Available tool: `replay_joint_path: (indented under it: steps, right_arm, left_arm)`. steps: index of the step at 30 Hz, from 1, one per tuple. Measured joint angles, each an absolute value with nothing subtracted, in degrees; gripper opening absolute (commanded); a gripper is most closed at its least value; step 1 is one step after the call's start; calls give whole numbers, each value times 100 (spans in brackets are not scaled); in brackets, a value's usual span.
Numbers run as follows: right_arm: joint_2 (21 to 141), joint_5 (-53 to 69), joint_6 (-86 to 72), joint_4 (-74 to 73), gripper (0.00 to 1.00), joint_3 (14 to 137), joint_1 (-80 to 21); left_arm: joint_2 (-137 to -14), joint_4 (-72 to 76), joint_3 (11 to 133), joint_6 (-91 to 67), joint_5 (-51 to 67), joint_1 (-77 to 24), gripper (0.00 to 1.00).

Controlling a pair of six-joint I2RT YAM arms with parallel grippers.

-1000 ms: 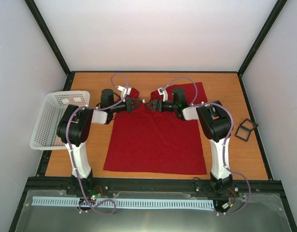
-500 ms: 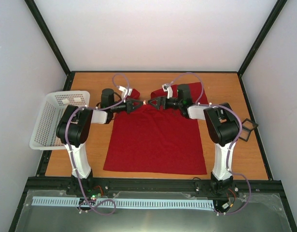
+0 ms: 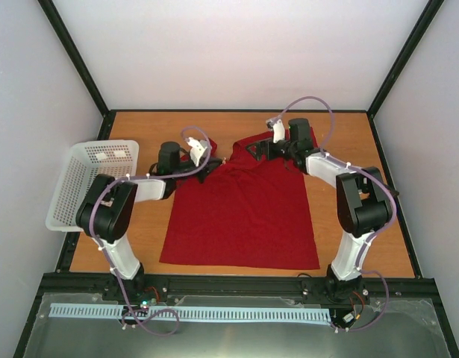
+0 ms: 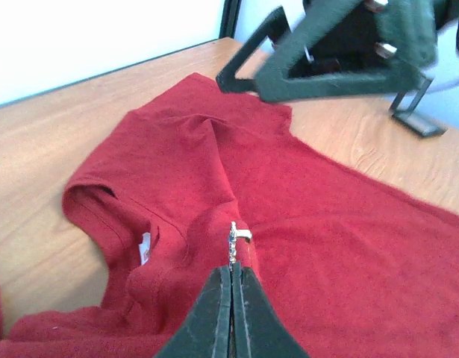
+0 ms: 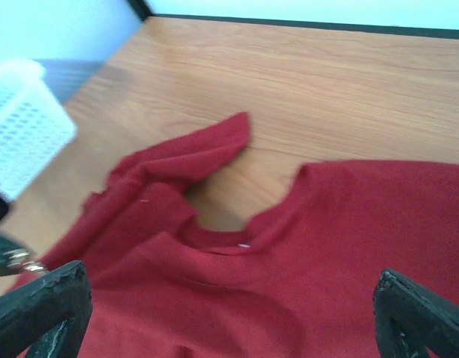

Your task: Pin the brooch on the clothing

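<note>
The red T-shirt (image 3: 240, 212) lies flat on the table, collar at the far side. My left gripper (image 3: 216, 161) is over the collar area and is shut on a small silver brooch (image 4: 236, 242). The brooch is held in the air above the shirt (image 4: 214, 224) just right of the neck opening with its white label (image 4: 145, 247). My right gripper (image 3: 249, 150) is open and empty, hovering above the shirt's far right shoulder, apart from the left gripper. In the right wrist view its fingers (image 5: 42, 302) stand wide apart above the collar (image 5: 236, 242).
A white mesh basket (image 3: 87, 183) hangs over the table's left edge; it also shows in the right wrist view (image 5: 24, 127). A small black frame-like object (image 4: 417, 121) lies on the wood right of the shirt. Black frame rails edge the table.
My right gripper has drawn back from the left gripper toward the far right, its arm stretching out. My left arm has kept its height, staying shut on the brooch above the collar.
</note>
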State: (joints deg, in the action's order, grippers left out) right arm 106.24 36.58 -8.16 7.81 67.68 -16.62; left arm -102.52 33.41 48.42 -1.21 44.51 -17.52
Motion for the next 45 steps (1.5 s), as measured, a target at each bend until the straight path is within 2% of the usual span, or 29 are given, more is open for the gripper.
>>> replay_joint_path:
  steps: [8, 17, 19, 21, 26, 32, 37, 41, 45]
  right_arm:
    - [10624, 2871, -257, 62, 100, 7019, -1160]
    - [10624, 2777, -279, 104, 100, 6954, -801]
    - [10624, 2759, -274, 106, 100, 6954, -808]
    - [10624, 2720, -257, 104, 100, 6958, -803]
    - [10702, 2561, -117, -49, 100, 7238, -801]
    - [10803, 2290, 163, -207, 100, 7540, -801]
    - [10936, 2206, 305, -401, 100, 7607, -827]
    - [10971, 2204, 329, -493, 100, 7609, -867]
    - [10971, 2200, 346, -497, 100, 7592, -871]
  left_arm:
    - [-9546, 3347, 4086, 1719, 2659, -2558, 3]
    - [-9550, 3138, 3964, 3096, 1350, -3334, 21]
    - [-9550, 2908, 3962, 3251, 1282, -3621, 34]
    - [-9550, 2480, 3977, 3319, 1326, -3885, 43]
    - [-9113, 1269, 3994, 2906, 1610, -4005, 54]
    - [-7354, 987, 4115, 1507, 2648, -2851, 62]
    - [-7787, 941, 4672, 541, 3092, -2429, 53]
    - [-9041, 657, 5336, 14, 3424, -2388, 30]
    - [-10053, 244, 5852, -408, 3645, -2383, 24]
